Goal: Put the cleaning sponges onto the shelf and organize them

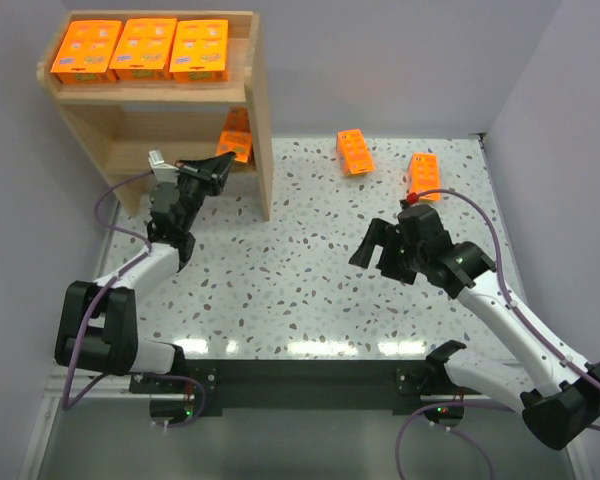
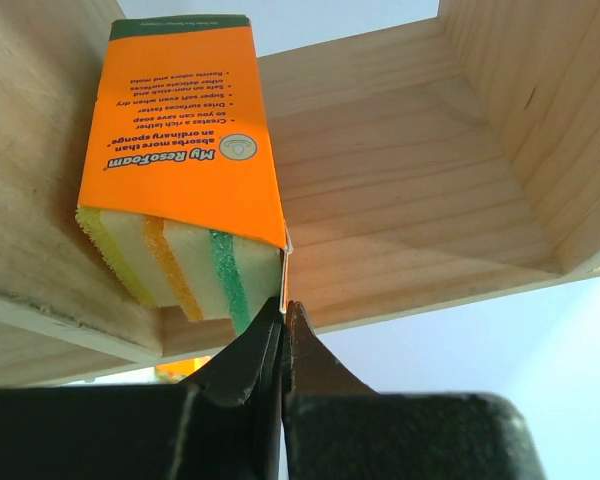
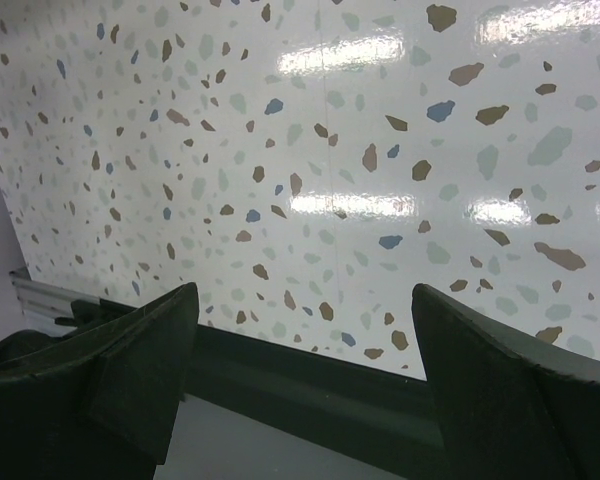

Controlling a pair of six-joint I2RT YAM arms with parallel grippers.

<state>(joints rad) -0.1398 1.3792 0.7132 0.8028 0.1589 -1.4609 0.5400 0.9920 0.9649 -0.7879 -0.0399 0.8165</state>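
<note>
Three orange sponge packs (image 1: pixel 141 48) lie in a row on the top tier of the wooden shelf (image 1: pixel 259 120). My left gripper (image 1: pixel 223 166) reaches into the lower tier and is shut on the edge of a fourth orange pack (image 1: pixel 236 137). In the left wrist view that pack (image 2: pixel 185 170) stands on the lower board, its striped sponge ends showing, with my gripper (image 2: pixel 283 312) pinching its wrapper edge. Two more packs lie on the table, one (image 1: pixel 355 152) at the back middle and one (image 1: pixel 424 176) at the back right. My right gripper (image 1: pixel 371 243) is open and empty above the table.
The terrazzo table top (image 1: pixel 300 270) runs from the shelf to the right wall. The dark front rail (image 3: pixel 310 385) of the table shows between my right fingers. The shelf's right side panel stands just right of my left gripper.
</note>
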